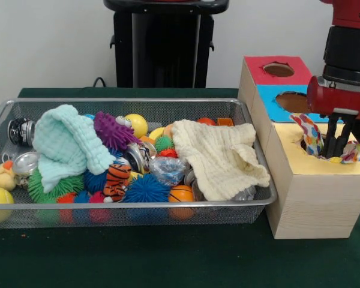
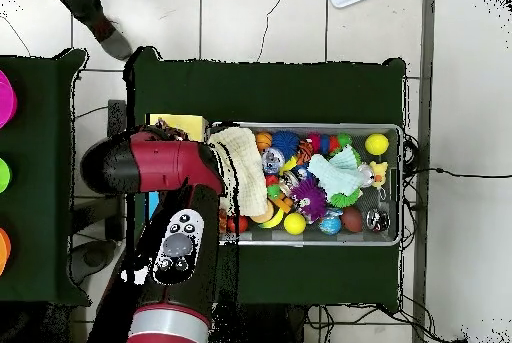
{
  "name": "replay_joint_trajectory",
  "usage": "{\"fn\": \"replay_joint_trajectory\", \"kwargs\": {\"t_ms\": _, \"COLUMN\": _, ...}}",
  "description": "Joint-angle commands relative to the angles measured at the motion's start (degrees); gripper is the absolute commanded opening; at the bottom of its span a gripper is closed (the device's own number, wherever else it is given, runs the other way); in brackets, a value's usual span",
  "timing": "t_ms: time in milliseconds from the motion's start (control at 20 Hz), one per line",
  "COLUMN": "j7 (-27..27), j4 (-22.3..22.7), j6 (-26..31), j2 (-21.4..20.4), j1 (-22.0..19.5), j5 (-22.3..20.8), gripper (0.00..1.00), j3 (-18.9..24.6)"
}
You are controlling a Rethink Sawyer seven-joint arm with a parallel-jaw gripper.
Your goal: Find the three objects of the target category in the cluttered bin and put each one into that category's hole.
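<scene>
My gripper [image 1: 338, 150] reaches down into the yellow-faced hole [image 1: 325, 155] of the pale wood-grain box [image 1: 315, 201], at the right of the front view. It is shut on a thin white fabric piece with coloured blotches [image 1: 312, 133]. The fabric stands up left of the fingers and lies over the hole's right edge. The wire mesh bin [image 1: 132, 101] sits left of the boxes, full of toys. No other printed fabric piece shows in it. In the overhead view the red arm [image 2: 170, 164] hides the gripper and most of the boxes. Only a corner of the yellow face [image 2: 178, 124] shows, beside the bin [image 2: 400, 184].
A mint-green waffle cloth [image 1: 63, 147] and a cream waffle cloth [image 1: 219, 156] lie over balls, spiky toys and cans in the bin. The blue-faced hole [image 1: 293, 102] and the red-faced hole [image 1: 278, 69] lie behind the yellow one. A person's foot [image 2: 108, 34] shows at the overhead view's top left.
</scene>
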Motion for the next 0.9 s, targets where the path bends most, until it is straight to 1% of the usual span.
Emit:
{"fn": "replay_joint_trajectory", "kwargs": {"t_ms": 50, "j7": 7.78, "j4": -0.51, "j6": -12.73, "j2": 16.53, "j1": -3.24, "j5": -4.21, "gripper": 0.0, "j3": 1.42}}
{"fn": "replay_joint_trajectory", "kwargs": {"t_ms": 150, "j7": 7.77, "j4": -0.83, "j6": -12.6, "j2": 16.99, "j1": -3.17, "j5": -4.24, "gripper": 0.0, "j3": 0.95}}
{"fn": "replay_joint_trajectory", "kwargs": {"t_ms": 450, "j7": 6.62, "j4": -0.58, "j6": -12.87, "j2": 17.08, "j1": -4.15, "j5": -4.53, "gripper": 0.0, "j3": 2.04}}
{"fn": "replay_joint_trajectory", "kwargs": {"t_ms": 600, "j7": 7.13, "j4": -0.33, "j6": -12.75, "j2": 17.17, "j1": -4.01, "j5": -4.22, "gripper": 0.0, "j3": 1.92}}
{"fn": "replay_joint_trajectory", "kwargs": {"t_ms": 900, "j7": 6.05, "j4": 3.03, "j6": -10.66, "j2": 14.37, "j1": -4.42, "j5": -4.81, "gripper": 0.0, "j3": 2.92}}
